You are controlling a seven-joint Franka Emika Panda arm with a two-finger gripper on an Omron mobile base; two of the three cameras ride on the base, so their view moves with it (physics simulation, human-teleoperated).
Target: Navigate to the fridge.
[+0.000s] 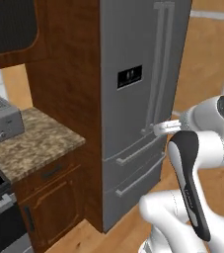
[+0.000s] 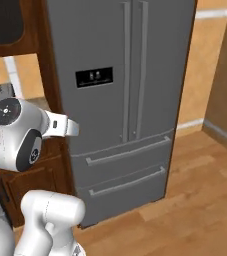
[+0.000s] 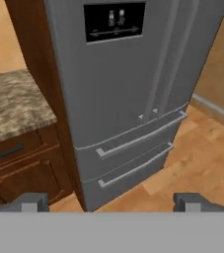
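Hand view: one fridge [image 3: 128,89], two door handles, two bottom drawers.

Readable text: none in any view.
Black dispenser panel [image 3: 114,21] on the left door of the tall grey stainless fridge [image 2: 135,60]: small pale marks and a thin line, too blurred to read.
Brand, numbers, signs: none legible.
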